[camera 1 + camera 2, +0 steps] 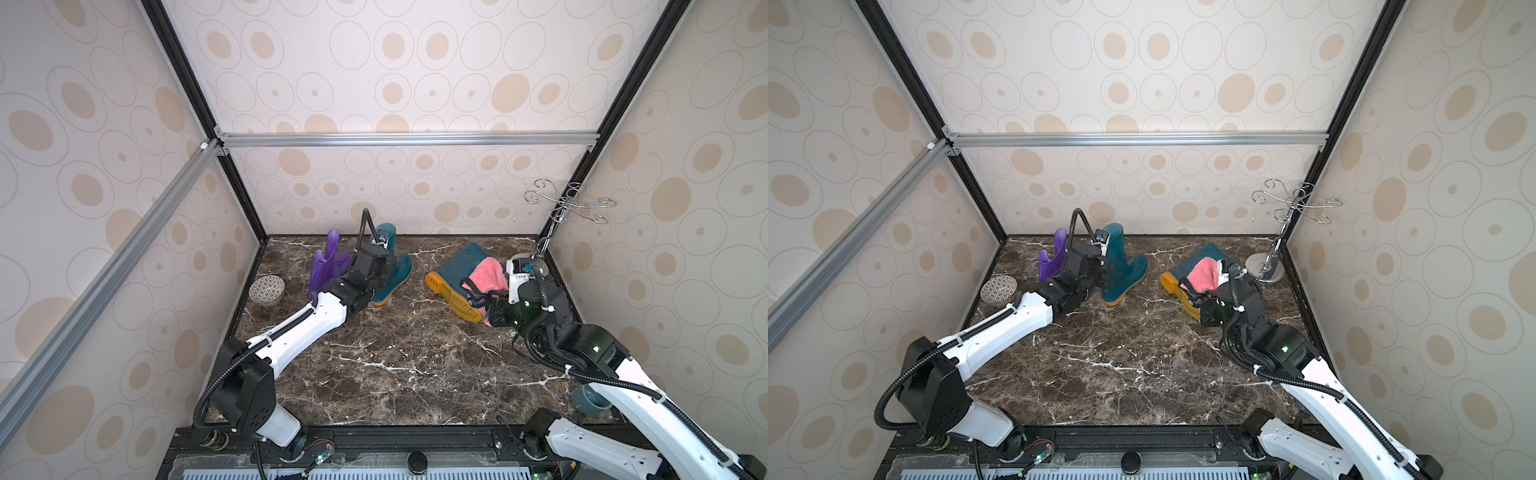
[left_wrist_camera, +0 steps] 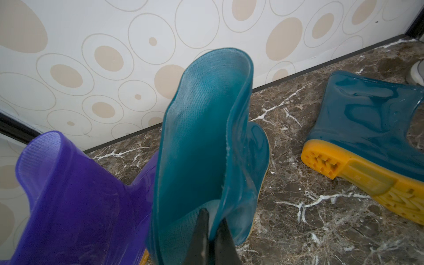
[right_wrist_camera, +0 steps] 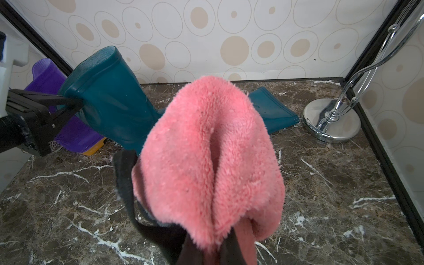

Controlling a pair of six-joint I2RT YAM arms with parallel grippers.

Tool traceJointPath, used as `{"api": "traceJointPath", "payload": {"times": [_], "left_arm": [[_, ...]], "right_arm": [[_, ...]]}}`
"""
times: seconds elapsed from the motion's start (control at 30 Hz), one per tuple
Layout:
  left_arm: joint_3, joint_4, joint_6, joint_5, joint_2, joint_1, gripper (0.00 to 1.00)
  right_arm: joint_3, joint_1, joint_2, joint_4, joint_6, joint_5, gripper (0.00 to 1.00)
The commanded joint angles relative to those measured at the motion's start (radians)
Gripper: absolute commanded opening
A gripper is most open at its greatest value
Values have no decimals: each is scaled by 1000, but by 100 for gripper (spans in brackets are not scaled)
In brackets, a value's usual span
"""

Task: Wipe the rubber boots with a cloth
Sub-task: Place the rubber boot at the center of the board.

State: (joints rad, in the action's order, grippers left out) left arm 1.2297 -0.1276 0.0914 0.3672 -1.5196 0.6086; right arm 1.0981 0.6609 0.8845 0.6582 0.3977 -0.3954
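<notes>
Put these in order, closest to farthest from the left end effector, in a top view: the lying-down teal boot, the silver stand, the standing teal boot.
1. The standing teal boot: its rim sits between the fingers of the left end effector.
2. The lying teal boot: on its side, further right.
3. The silver stand: back right corner.

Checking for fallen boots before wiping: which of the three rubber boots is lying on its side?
The teal boot nearest the chrome stand, yellow sole facing sideways; the other teal boot and the purple boot stand shaft-up.
</notes>
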Motion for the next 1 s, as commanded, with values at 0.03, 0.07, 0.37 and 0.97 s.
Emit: {"api": "traceJointPath", "payload": {"times": [0.03, 0.07, 0.37, 0.97], "left_arm": [[9, 12, 22, -25, 34, -7, 28], [19, 6, 19, -27, 34, -6, 33], [113, -55, -14, -50, 35, -4, 59], [288, -217, -10, -132, 119, 25, 91]], "right_arm": [[-9, 2, -3, -13, 5, -1, 0], [-9, 2, -3, -13, 6, 1, 0], [-8, 2, -4, -9, 13, 8, 0], [12, 2, 0, 17, 17, 9, 0]]}}
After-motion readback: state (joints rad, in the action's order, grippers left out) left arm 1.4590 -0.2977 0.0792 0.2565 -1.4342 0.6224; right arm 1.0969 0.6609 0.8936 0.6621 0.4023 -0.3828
